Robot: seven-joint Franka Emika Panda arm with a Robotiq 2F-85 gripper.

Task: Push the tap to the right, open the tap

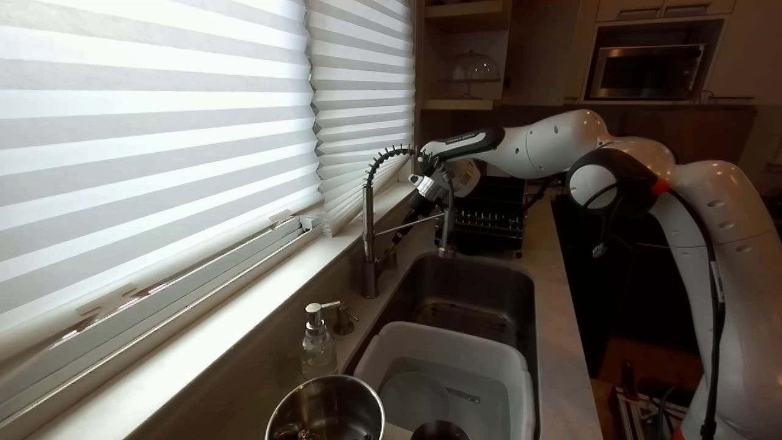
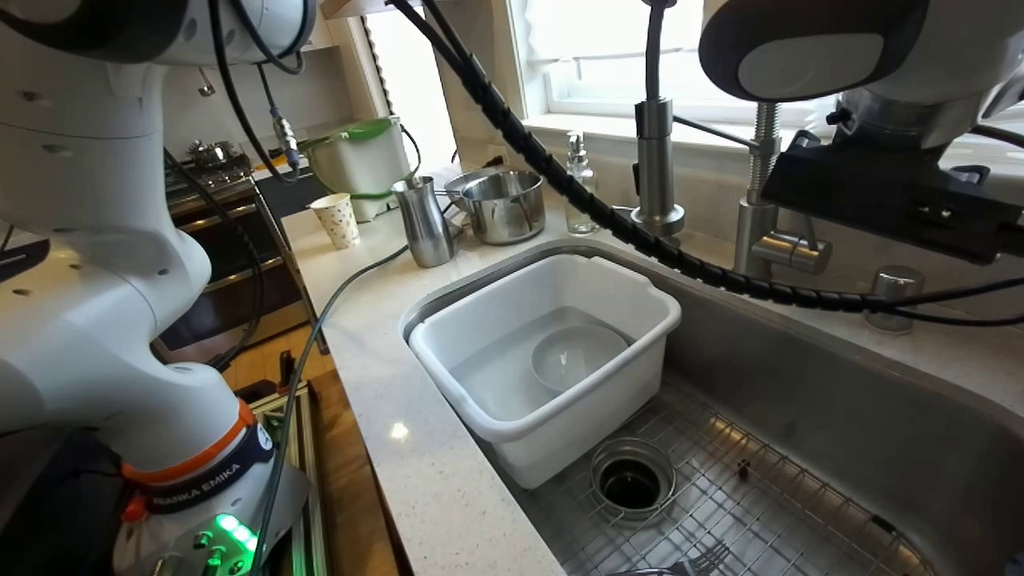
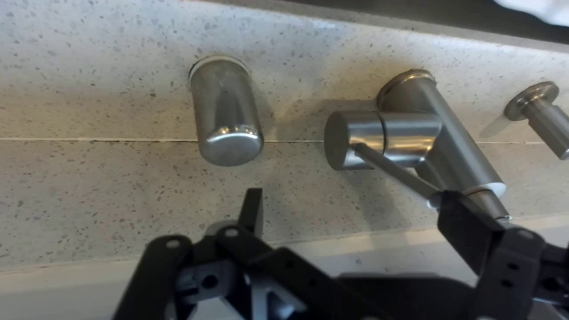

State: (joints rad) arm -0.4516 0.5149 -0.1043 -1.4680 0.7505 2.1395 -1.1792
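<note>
Tap stands upright, silvery and slim, arched above.

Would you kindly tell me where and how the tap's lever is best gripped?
I'd suggest taking the lever near its free end, coming down from above with the open gripper so that it lies between the fingers. It is slim and straight, and rises away from the barrel on the side of the tap.

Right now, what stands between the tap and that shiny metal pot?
In an exterior view, a soap bottle and a small metal fixture stand between the tap and the metal pot; the bottle is nearer the pot.
</note>
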